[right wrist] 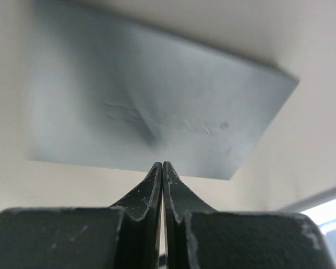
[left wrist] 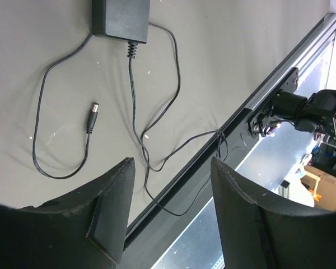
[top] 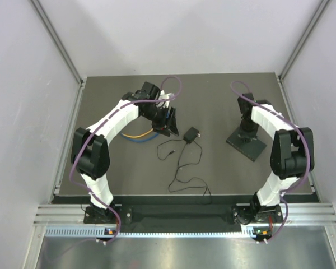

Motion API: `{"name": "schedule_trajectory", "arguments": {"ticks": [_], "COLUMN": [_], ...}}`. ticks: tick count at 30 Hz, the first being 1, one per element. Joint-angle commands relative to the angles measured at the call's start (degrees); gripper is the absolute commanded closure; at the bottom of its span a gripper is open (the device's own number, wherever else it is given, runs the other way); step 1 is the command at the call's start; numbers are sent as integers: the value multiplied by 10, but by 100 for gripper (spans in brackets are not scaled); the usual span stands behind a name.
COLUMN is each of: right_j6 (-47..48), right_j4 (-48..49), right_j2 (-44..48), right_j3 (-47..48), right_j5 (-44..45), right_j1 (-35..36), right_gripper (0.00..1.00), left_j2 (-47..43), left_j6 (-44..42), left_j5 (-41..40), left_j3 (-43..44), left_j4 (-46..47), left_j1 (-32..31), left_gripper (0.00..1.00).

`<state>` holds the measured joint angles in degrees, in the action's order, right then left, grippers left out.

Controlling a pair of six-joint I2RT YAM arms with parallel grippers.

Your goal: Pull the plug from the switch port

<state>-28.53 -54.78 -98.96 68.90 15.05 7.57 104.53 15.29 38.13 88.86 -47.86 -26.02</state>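
Note:
The switch, a flat black rectangular box (top: 247,145), lies at the right of the table; in the right wrist view it (right wrist: 157,95) fills the upper frame, with no cable seen in it. My right gripper (top: 245,134) (right wrist: 162,163) is shut and empty, its tips at or just above the box's top. A small black adapter (top: 190,134) (left wrist: 120,19) lies mid-table, its thin wire looping toward the front edge. The wire's barrel plug (left wrist: 92,117) lies loose on the mat. My left gripper (top: 171,122) (left wrist: 172,162) is open and empty, above the mat left of the adapter.
Yellow and blue cables (top: 139,134) lie under my left arm. The thin black wire (top: 185,179) trails over the mat toward the front rail (left wrist: 269,92). Grey walls close in the table on three sides.

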Motion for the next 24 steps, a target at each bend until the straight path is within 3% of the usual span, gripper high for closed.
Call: {"name": "schedule_trajectory", "arguments": {"ticks": [1, 8, 16, 24], "right_j6": [7, -57, -100, -84], "right_j4": [-17, -22, -9, 50], "right_j2": [16, 112, 104, 20], "right_j3": [65, 16, -68, -67], "right_j5": [0, 12, 18, -10], "right_j1": [0, -64, -228, -238], "right_gripper": [100, 99, 95, 98], "left_j2": [-26, -39, -42, -40], "left_j6": [-21, -35, -47, -53], "left_j5": [9, -18, -26, -29], "left_j3": [11, 19, 25, 31], "left_j4": [-9, -16, -22, -27], "left_j1": [0, 1, 1, 2], "left_gripper": [39, 39, 38, 39]}}
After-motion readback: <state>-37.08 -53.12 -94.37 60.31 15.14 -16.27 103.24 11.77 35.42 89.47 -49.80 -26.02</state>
